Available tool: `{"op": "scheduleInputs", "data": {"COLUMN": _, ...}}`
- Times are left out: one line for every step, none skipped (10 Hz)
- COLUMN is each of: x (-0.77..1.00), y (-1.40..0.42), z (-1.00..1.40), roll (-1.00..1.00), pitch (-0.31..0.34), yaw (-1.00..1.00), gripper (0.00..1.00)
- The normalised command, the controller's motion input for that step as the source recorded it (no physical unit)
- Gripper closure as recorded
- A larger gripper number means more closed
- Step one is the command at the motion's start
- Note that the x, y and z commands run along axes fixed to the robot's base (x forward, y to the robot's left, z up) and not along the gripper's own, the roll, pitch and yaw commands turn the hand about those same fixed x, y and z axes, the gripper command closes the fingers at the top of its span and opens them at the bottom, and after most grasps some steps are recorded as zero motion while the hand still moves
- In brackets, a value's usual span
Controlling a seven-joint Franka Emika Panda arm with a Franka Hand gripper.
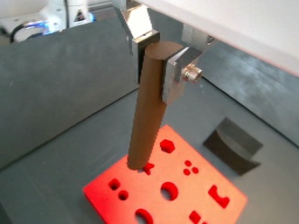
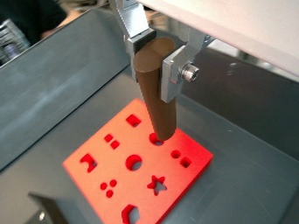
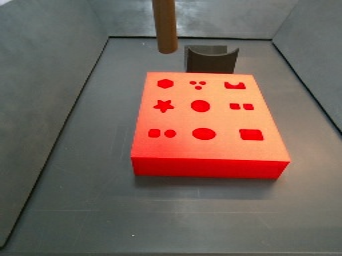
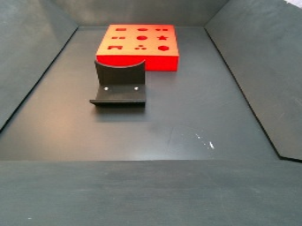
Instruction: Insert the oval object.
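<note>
My gripper (image 1: 156, 57) is shut on the top end of the oval object (image 1: 146, 114), a long slim brown peg that hangs upright between the silver fingers; both also show in the other wrist view, gripper (image 2: 156, 54) and peg (image 2: 156, 96). In a side view the peg (image 3: 164, 25) hangs in the air above the far edge of the red block (image 3: 201, 130), clear of it; the gripper is out of that frame. The red block (image 1: 163, 188) with several shaped holes lies flat on the floor below the peg's tip, as both wrist views show (image 2: 117, 162).
A dark grey curved block (image 3: 210, 58) stands on the floor right beside the red block (image 4: 139, 46), with a strip of floor between them. It also shows in a wrist view (image 1: 237, 144). Dark sloped walls enclose the floor on all sides.
</note>
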Motion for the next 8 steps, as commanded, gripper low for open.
{"op": "scheduleInputs", "data": {"x": 0.09, "y": 0.0, "z": -0.16, "roll": 0.2, "pitch": -0.041, "yaw": 0.85, "gripper": 1.0}}
{"op": "scheduleInputs", "data": {"x": 0.1, "y": 0.0, "z": -0.15, "roll": 0.2, "pitch": -0.04, "yaw": 0.85, "gripper": 1.0}}
{"op": "scheduleInputs", "data": {"x": 0.05, "y": 0.0, "z": -0.17, "roll": 0.21, "pitch": -0.03, "yaw": 0.88, "gripper": 1.0}}
{"op": "scheduleInputs", "data": {"x": 0.04, "y": 0.0, "z": -0.17, "roll": 0.23, "pitch": -0.023, "yaw": 0.89, "gripper": 1.0}}
{"op": "scheduleInputs", "data": {"x": 0.04, "y": 0.0, "z": -0.15, "roll": 0.27, "pitch": -0.017, "yaw": 0.87, "gripper": 1.0}}
{"op": "scheduleInputs", "data": {"x": 0.06, "y": 0.0, "z": -0.13, "roll": 0.32, "pitch": -0.016, "yaw": 0.83, "gripper": 1.0}}
{"op": "scheduleInputs", "data": {"x": 0.06, "y": 0.0, "z": -0.14, "roll": 0.34, "pitch": -0.006, "yaw": 0.81, "gripper": 1.0}}
{"op": "scheduleInputs", "data": {"x": 0.11, "y": 0.0, "z": -0.17, "roll": 0.31, "pitch": 0.0, "yaw": 0.81, "gripper": 1.0}}
